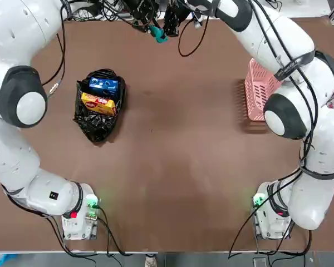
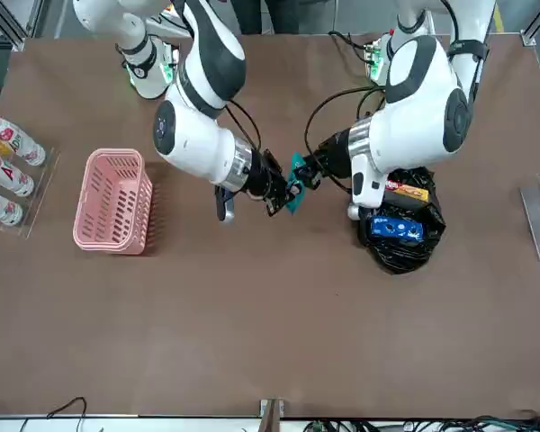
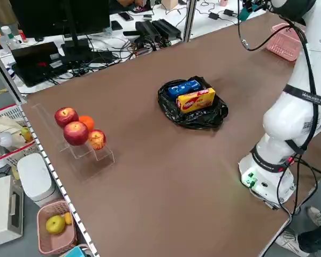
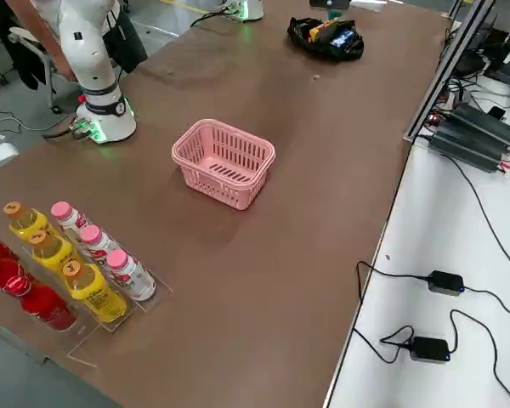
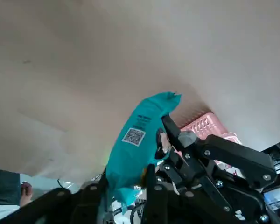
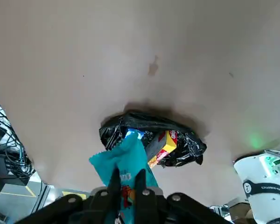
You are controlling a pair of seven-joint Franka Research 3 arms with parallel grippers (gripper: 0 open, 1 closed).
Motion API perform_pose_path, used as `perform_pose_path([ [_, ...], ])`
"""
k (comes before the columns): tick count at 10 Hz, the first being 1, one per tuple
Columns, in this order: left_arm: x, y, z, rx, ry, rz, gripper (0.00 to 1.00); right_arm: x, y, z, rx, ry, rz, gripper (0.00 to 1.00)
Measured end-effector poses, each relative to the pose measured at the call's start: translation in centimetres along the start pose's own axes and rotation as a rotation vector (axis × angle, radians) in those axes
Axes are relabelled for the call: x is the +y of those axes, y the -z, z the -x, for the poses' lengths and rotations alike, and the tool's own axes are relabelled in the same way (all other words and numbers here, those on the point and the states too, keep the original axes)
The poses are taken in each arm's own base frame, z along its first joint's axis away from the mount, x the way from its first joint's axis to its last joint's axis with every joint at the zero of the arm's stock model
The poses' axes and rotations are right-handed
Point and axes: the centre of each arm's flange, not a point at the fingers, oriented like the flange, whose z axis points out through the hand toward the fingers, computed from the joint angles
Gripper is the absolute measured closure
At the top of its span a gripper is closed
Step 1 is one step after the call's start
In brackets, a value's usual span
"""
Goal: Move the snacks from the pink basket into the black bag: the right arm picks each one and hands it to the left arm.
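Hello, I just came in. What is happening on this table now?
The two arms are passing a teal snack in mid-air. The right gripper is shut on it, and the left gripper meets it from the other side. The blue snack and yellow snack lie in the black bag. The pink basket is empty.

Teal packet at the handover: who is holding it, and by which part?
The right end effector grips the teal packet by one end; the left end effector is closing on its opposite end.
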Motion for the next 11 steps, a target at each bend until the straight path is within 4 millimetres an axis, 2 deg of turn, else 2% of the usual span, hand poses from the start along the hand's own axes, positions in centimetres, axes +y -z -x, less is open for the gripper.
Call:
perform_pose_path([
  [1,-0.1,0.3,0.0,-0.003,0.000,-0.005,0.74,0.0,0.0,0.2,-0.002,-0.005,-0.001,0.83],
  [2,-0.2,0.4,-0.1,-0.005,0.002,-0.012,0.79,-0.1,0.2,0.3,-0.003,-0.016,-0.007,0.72],
  [3,-0.4,0.6,-0.3,-0.006,0.006,-0.022,0.86,-0.3,0.5,0.1,-0.002,-0.022,-0.017,0.56],
  [6,-1.1,1.3,-0.9,0.005,0.011,-0.056,0.86,-0.5,0.8,-0.2,0.000,-0.028,-0.024,0.08],
  [7,-1.8,1.4,-1.6,0.024,0.013,-0.102,0.86,-0.6,1.0,-0.3,0.001,-0.025,-0.027,0.00],
  [9,-4.8,1.8,-4.8,0.042,-0.015,-0.261,0.86,-1.0,1.5,-1.0,0.011,0.094,-0.028,0.00],
  [11,-9.3,2.4,-10.7,0.052,-0.062,-0.422,0.86,-1.7,3.1,-3.6,0.058,0.290,0.017,0.00],
])
